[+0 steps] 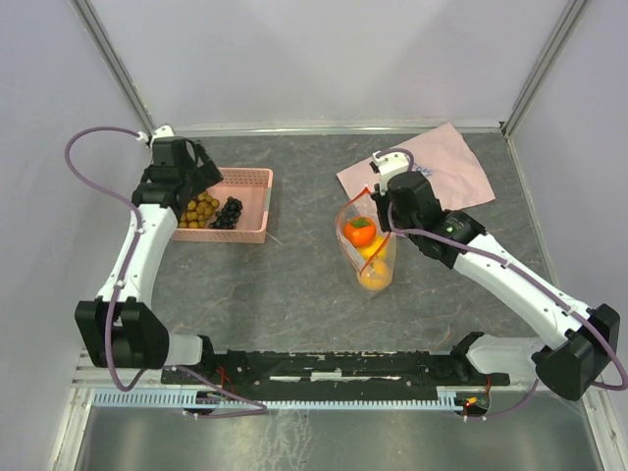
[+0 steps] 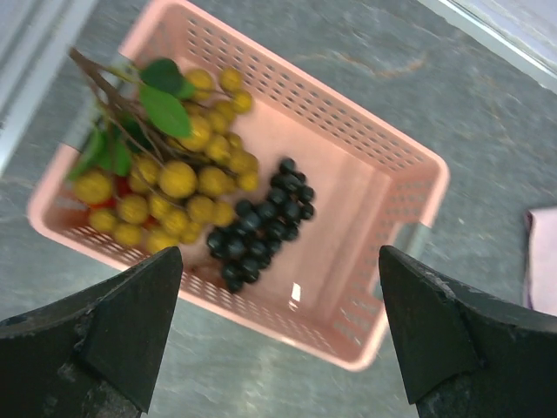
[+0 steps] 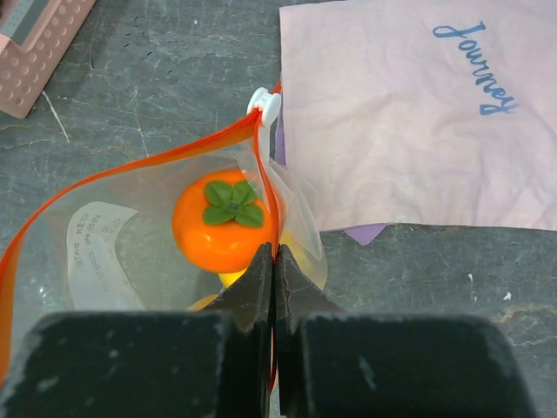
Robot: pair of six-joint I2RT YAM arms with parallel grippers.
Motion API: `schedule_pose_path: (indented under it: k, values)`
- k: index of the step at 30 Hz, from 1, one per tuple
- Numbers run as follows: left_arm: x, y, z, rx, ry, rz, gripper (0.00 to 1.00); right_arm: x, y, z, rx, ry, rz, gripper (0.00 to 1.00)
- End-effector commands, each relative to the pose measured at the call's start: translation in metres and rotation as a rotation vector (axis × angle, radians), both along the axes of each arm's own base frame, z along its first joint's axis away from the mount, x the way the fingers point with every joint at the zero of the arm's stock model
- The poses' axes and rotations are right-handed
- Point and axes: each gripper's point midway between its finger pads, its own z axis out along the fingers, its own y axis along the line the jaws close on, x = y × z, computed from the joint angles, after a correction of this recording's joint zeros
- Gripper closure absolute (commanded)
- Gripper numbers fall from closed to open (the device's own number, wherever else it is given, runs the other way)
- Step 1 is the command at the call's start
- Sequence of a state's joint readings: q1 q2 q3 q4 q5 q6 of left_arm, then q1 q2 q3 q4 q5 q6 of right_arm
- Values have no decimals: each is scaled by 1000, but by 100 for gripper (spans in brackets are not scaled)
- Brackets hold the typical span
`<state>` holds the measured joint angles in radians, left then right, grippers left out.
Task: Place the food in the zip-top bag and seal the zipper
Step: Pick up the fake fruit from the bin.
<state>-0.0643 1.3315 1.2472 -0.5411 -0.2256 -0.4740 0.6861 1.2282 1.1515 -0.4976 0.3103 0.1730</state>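
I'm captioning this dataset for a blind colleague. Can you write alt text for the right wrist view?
The right end effector is shut on the orange-red zipper of the clear zip-top bag, whose mouth stands open over an orange, green-topped persimmon inside. A pink cloth with blue writing lies beside it on the grey table.

From high above the near edge, looking down on the whole table (image 1: 294, 294). From the left wrist, close, steeply down into the basket (image 2: 409, 165), shared with the top view. From the right wrist, closer still, onto bag (image 3: 130, 192) and cloth (image 3: 409, 131), likewise shared.
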Motion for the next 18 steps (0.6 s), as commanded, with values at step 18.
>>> schedule_pose_path:
  k: [18]
  values:
    - [74, 138, -4, 22, -234, -151, 0, -6, 15, 15, 86, -36, 80, 98]
